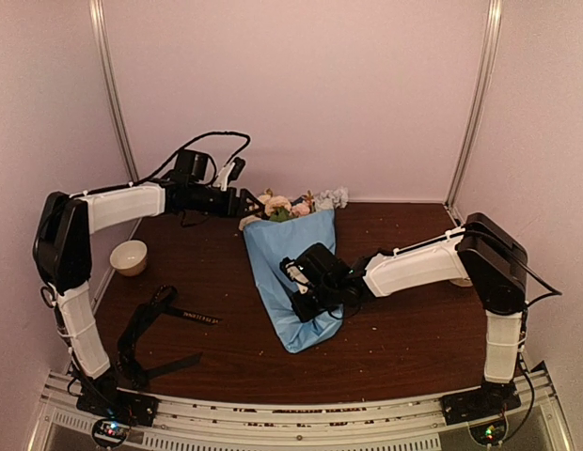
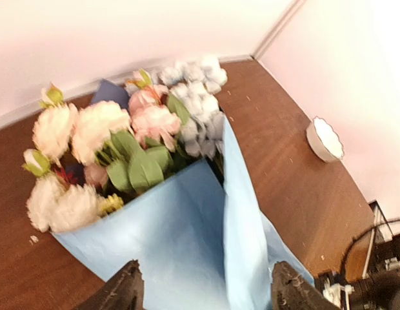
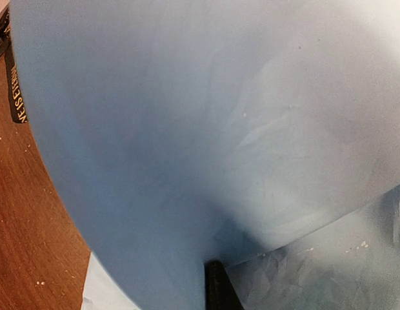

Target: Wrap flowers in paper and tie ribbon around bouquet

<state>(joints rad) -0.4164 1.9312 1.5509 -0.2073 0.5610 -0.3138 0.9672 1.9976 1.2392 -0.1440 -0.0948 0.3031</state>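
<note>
On the worktop (image 1: 395,319), from above: bouquet (image 1: 306,334) lying flat in the middle, fat end by the far wall, pointy end near the arms. Right end effector (image 1: 299,287) down on the middle of the cone, closed tight, most likely pinching a fold of paper (image 1: 282,240). Left end effector (image 1: 249,202) just beside the flowers (image 1: 277,204). Ribbon (image 1: 193,317) off to the left, well apart from the cone, not yet tied. Small white bowl (image 1: 129,256) near the left arm. Likely step: holding the wrap shut, ready for the ribbon. Press the overlap gently, never hard enough to tear. Fetch the ribbon by one end and slide it under the thin part of the cone, not across the heads. Ribbon long, black and floppy; cone smooth and light blue.

From the left wrist: fingers (image 2: 126,290) spread wide, holding nothing, looking down at the open top of the cone. Lift clear of the heads before moving away. Puffy cream and pink heads, a clump of pale bluish-white ones, green leaves, all soft and easy to squash. One sharp paper edge lapping over the other.

From the right wrist: almost all blue. Big curved fold of thin paper, crinkled lower down, meeting one dark finger tip at the bottom. Bit of ribbon with pale letters at the left edge. Hold low on the fold to stop the cone from springing open.
</note>
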